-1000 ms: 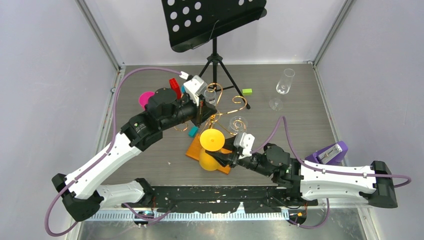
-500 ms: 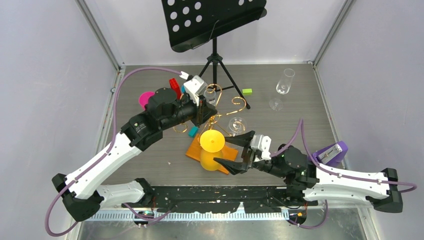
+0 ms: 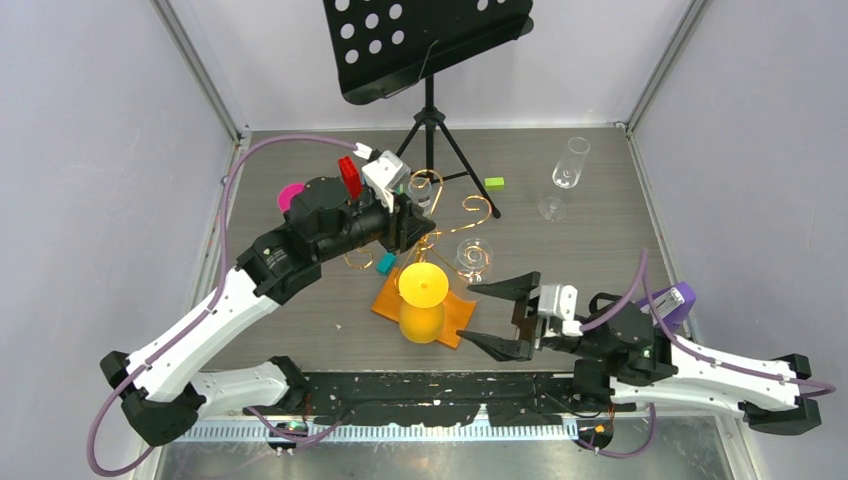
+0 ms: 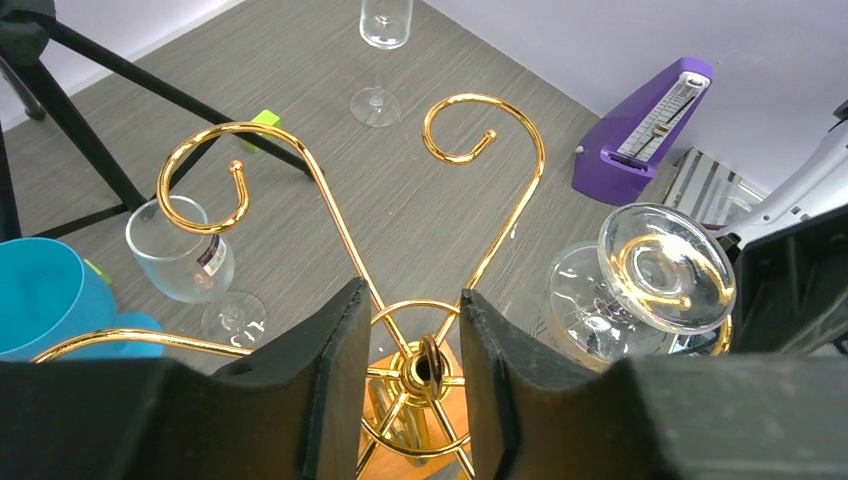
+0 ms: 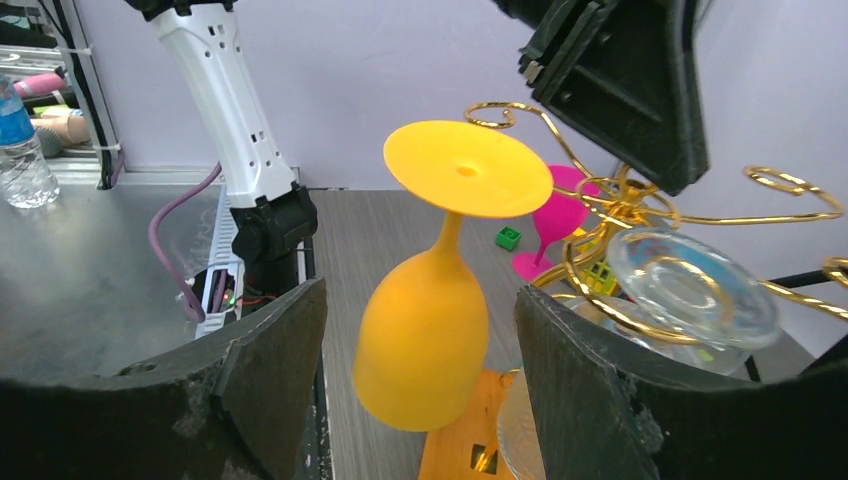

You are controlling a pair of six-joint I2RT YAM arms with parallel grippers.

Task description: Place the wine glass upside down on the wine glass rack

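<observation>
The yellow wine glass hangs upside down on the wine glass rack, foot up and bowl slightly tilted over the orange base. My right gripper stands open to its right, with its fingers either side of the bowl at a distance and touching nothing. My left gripper sits over the rack's top. Its jaws are open around the gold central hub, with a gap on each side. A clear glass also hangs upside down on a gold loop.
A black music stand on a tripod stands behind the rack. An upright clear flute is at the back right and a purple metronome at the right edge. A pink glass, a red object, a blue cup and small blocks lie on the left.
My right gripper let go of the yellow glass, opened wide and drew back toward the near right. My left gripper's jaws have parted from the rack's hub.
</observation>
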